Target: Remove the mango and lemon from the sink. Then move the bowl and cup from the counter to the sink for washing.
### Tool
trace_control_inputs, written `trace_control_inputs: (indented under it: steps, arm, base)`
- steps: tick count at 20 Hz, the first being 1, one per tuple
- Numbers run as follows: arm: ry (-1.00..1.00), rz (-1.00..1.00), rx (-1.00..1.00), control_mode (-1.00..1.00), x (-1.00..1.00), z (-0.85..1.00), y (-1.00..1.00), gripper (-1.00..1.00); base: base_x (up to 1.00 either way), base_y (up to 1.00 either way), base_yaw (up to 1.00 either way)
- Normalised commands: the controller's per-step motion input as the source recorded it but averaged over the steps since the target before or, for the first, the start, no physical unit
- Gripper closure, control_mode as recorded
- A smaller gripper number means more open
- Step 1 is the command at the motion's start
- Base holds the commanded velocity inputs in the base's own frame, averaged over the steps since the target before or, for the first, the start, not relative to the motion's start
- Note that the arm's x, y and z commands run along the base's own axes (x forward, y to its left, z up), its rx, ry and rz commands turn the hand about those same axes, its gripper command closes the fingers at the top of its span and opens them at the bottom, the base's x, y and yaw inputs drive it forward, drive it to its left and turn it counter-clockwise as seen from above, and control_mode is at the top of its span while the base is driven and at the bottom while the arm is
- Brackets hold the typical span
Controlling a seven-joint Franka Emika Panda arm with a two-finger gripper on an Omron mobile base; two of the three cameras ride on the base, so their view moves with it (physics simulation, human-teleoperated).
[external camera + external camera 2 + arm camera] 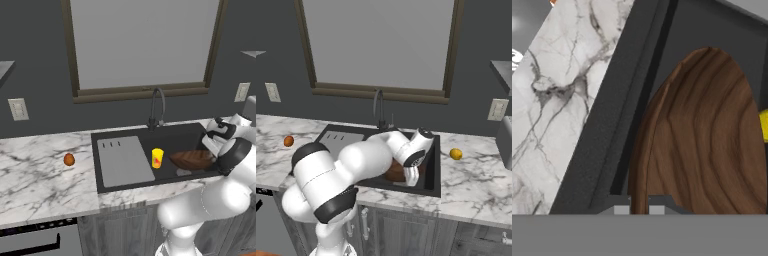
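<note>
The dark wooden bowl [191, 160] sits low in the black sink [125, 134], in the right half of the basin. My gripper [639, 209] is shut on the bowl's rim [643, 150], which runs up between the two fingertips in the hand view. From the right base view, the hand [411, 172] reaches down over the bowl [394, 173]. The yellow cup [157, 158] stands upright in the basin just left of the bowl. The mango [69, 159] lies on the counter [40, 175] left of the sink. The lemon [456, 154] lies on the counter right of the sink.
A dark arched faucet [157, 107] rises behind the basin. The grey ribbed drainboard panel [124, 161] covers the sink's left part. A window fills the wall behind, with outlets [18, 109] to either side. A grey appliance [505, 140] stands at the far right.
</note>
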Motion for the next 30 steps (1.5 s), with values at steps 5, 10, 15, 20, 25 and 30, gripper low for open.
trace_control_inputs:
  steps: [5,10,15,20,25,30]
  arm:
    - [0.00,0.07,0.00,-1.00,0.04,-0.08,-0.06,1.00]
    - [0.00,0.07,0.00,-1.00,0.03,-0.09,-0.04,1.00]
    - [0.00,0.07,0.00,-1.00,0.05,-0.12,-0.01,1.00]
    - [0.00,0.07,0.00,-1.00,0.07,-0.08,-0.02,1.00]
    - [0.00,0.06,0.00,-1.00,0.09,-0.06,-0.03,1.00]
    - [0.00,0.06,0.00,-1.00,0.09,-0.07,-0.04,1.00]
  base:
    - [0.00,0.00,0.00]
    - [0.00,0.00,0.00]
    - [0.00,0.00,0.00]
    - [0.00,0.00,0.00]
    - [0.00,0.00,0.00]
    - [0.00,0.00,0.00]
